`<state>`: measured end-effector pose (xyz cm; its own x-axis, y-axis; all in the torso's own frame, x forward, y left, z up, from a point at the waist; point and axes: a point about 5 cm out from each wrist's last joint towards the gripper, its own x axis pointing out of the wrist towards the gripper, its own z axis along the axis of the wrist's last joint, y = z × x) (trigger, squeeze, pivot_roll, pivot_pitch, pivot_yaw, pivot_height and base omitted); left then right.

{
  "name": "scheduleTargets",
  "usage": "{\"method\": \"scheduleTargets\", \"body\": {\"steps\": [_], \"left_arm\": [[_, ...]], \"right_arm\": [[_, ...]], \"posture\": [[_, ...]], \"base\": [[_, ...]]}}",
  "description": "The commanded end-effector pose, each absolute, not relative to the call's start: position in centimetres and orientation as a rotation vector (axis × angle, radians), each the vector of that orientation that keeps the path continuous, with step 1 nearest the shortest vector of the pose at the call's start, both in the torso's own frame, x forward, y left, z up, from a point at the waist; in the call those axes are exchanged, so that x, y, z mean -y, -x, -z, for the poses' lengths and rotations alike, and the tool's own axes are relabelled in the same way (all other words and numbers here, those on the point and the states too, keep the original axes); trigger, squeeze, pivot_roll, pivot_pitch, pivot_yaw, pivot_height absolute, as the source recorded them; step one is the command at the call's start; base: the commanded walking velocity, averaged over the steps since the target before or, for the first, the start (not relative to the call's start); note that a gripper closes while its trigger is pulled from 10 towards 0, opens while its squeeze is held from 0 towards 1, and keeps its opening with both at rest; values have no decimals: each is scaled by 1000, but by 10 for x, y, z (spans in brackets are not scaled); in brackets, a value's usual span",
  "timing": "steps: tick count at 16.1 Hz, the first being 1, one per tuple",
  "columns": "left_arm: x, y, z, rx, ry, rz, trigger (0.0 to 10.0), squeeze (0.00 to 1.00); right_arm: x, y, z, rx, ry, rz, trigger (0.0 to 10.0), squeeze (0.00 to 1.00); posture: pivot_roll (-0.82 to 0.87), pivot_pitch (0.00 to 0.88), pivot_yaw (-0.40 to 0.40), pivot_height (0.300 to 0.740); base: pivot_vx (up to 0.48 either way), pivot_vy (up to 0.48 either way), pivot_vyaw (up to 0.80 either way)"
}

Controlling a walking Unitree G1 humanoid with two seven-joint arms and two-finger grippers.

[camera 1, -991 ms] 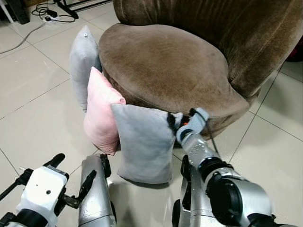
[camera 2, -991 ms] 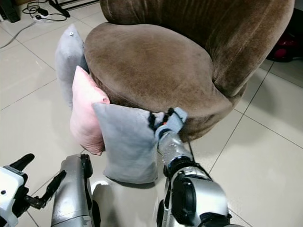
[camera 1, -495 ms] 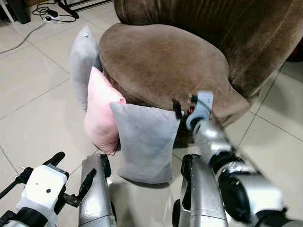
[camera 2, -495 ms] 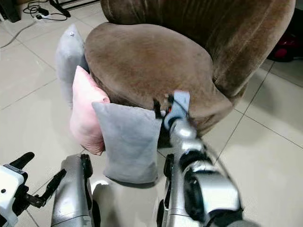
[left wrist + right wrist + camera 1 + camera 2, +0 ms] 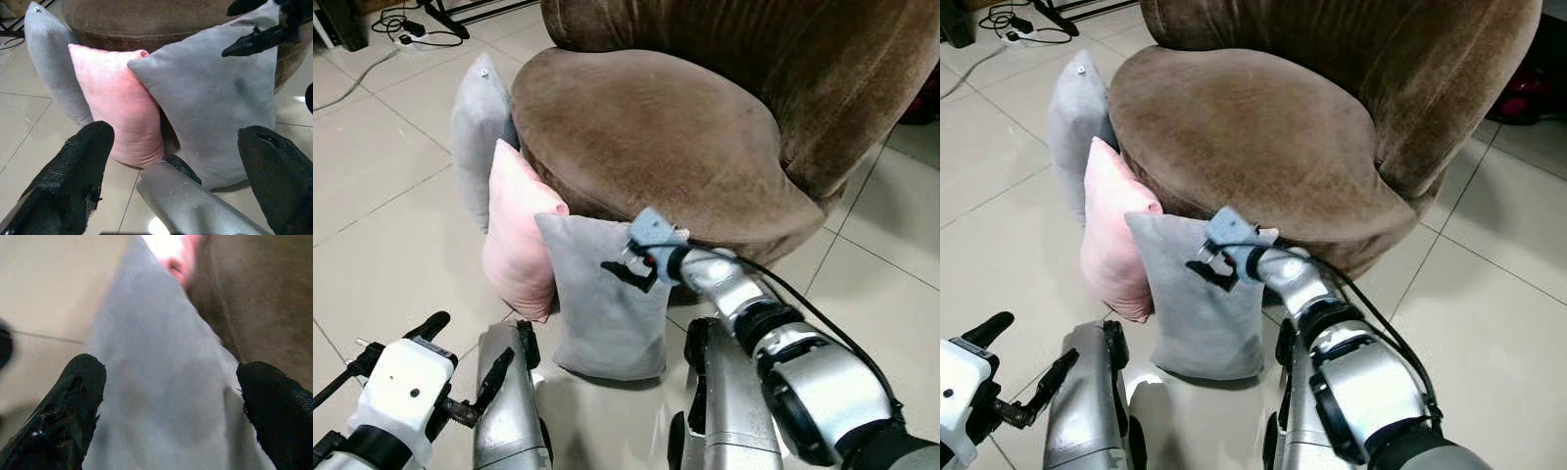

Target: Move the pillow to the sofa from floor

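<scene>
Three pillows lean on the floor against the front of a round brown sofa (image 5: 656, 127). A grey pillow (image 5: 475, 127) stands furthest back, a pink pillow (image 5: 519, 235) is in the middle, and another grey pillow (image 5: 607, 304) stands nearest me. My right gripper (image 5: 628, 271) is open at the top edge of the near grey pillow, fingers pointing left. In the right wrist view that grey pillow (image 5: 161, 382) lies between the spread fingertips (image 5: 63, 416). My left gripper (image 5: 460, 352) is open, low at the left, a short way from the pillows (image 5: 210, 98).
Pale floor tiles (image 5: 382, 215) spread to the left and right of the sofa. Cables and a power strip (image 5: 411, 24) lie at the far left. A red object (image 5: 1520, 98) sits on the floor behind the sofa's right side. My own silver limbs (image 5: 509, 411) fill the bottom.
My right gripper has swung left from the near grey pillow's right top corner to over its top edge, now pointing left. The left gripper and the pillows have stayed put.
</scene>
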<state>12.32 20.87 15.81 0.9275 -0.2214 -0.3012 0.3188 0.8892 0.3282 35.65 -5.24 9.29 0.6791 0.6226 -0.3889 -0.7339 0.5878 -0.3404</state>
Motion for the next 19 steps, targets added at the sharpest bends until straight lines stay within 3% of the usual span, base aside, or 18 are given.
{"method": "scheduleTargets", "body": {"steps": [1, 2, 3, 6, 10, 14, 18, 19], "left_arm": [[-212, -121, -157, -276, -387, 280, 10000, 0], [-212, -120, -158, -280, -390, 281, 10000, 0], [-213, -120, -157, -285, -393, 283, 10000, 0], [-214, -120, -157, -287, -393, 286, 10000, 0], [-213, -119, -156, -293, -392, 292, 10000, 0], [-214, -118, -156, -301, -394, 291, 10000, 0], [-211, -119, -155, -292, -386, 289, 10000, 0], [-211, -118, -155, -293, -385, 289, 10000, 0]], "right_arm": [[54, -358, -91, -253, 538, -742, 10000, 1000], [51, -359, -91, -251, 528, -679, 10000, 388], [47, -358, -89, -248, 556, -644, 10000, 0], [35, -352, -82, -242, 649, -639, 10000, 0], [15, -328, -56, -314, 804, -821, 10000, 0], [22, -319, -46, -376, 839, -999, 10000, 0], [25, -342, -87, -155, 477, -856, 10000, 0], [36, -352, -93, -205, 233, -700, 10000, 302]], "posture": [[108, 155, -43, 445], [109, 158, -42, 445], [107, 160, -39, 445], [104, 160, -37, 445], [109, 161, -36, 445], [107, 161, -39, 445], [103, 158, -42, 445], [101, 157, -42, 445]], "base": [[0, 0, 0], [0, 0, 0], [0, 0, 0], [0, 0, 0], [0, 0, 0], [0, 0, 0], [0, 0, 0], [0, 0, 0]]}}
